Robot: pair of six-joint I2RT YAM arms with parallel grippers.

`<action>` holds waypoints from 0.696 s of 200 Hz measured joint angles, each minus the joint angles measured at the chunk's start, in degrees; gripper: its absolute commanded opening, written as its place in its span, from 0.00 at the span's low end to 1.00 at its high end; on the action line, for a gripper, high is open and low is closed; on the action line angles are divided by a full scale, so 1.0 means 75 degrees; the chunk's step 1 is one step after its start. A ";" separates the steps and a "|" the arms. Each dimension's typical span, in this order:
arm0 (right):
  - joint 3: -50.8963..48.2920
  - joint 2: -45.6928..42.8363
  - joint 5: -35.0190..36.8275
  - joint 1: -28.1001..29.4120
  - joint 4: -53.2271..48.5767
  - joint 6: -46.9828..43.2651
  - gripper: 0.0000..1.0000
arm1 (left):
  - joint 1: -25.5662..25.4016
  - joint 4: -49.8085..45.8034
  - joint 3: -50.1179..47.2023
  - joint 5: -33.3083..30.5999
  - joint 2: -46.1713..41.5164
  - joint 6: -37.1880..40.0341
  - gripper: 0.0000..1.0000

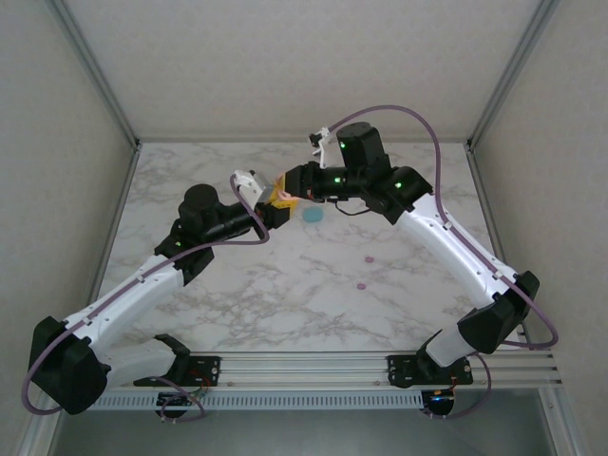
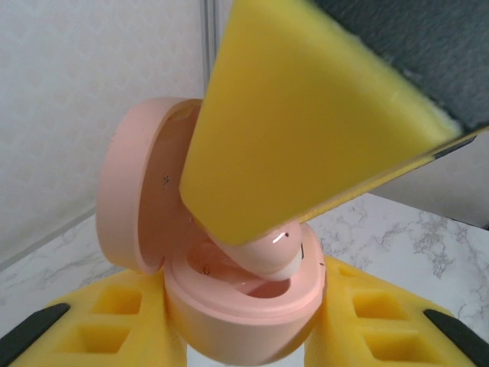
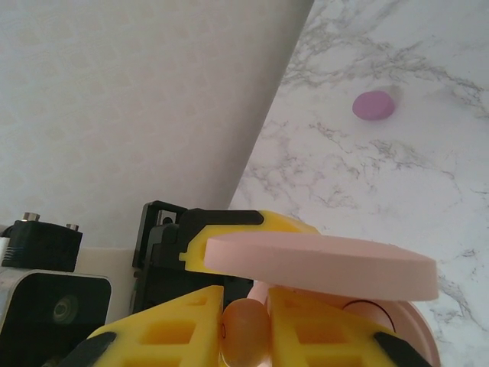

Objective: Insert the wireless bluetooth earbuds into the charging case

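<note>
Above the counter (image 1: 285, 294), left end effector (image 1: 273, 204) grips the case (image 2: 137, 206); right end effector (image 3: 244, 336), holding an earbud (image 2: 263, 256), should press straight down.

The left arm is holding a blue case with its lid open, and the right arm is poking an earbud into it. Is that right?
Nearly. The case is pink, not blue; the left wrist view shows it. The rest stands: its lid is open, the left arm's jaws hold it, and the right arm's jaws poke an earbud into it.
</note>
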 measured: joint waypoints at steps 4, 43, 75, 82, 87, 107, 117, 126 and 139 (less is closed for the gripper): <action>0.0003 0.0006 0.0000 0.0000 0.0000 0.0015 0.20 | 0.0000 0.0000 0.0000 -0.0003 0.0000 0.0000 0.20; 0.0047 0.0087 0.0131 0.0050 0.0000 0.0189 0.21 | 0.0000 -0.0067 0.0000 -0.0096 0.0003 0.0000 0.20; 0.0099 0.0140 0.0420 0.0169 0.0006 0.0189 0.22 | 0.0000 -0.0096 0.0000 -0.0227 0.0009 -0.0003 0.20; 0.0102 0.0143 0.0469 0.0195 0.0003 0.0189 0.23 | 0.0000 -0.0119 0.0000 -0.0230 0.0009 0.0000 0.20; 0.0105 0.0146 0.0510 0.0210 0.0000 0.0189 0.23 | 0.0000 -0.0122 0.0000 -0.0233 0.0009 0.0000 0.20; 0.0140 0.0154 0.0615 0.0239 -0.0003 0.0189 0.23 | 0.0000 -0.0117 0.0000 -0.0254 0.0009 0.0000 0.20; 0.0166 0.0172 0.0635 0.0251 -0.0020 0.0189 0.26 | 0.0000 -0.0117 0.0000 -0.0262 0.0009 -0.0003 0.20; 0.0198 0.0187 0.0650 0.0262 -0.0044 0.0187 0.26 | 0.0000 -0.0119 0.0000 -0.0280 0.0009 0.0000 0.20; 0.0236 0.0195 0.0694 0.0280 -0.0073 0.0187 0.26 | 0.0000 -0.0114 0.0000 -0.0283 0.0009 -0.0003 0.20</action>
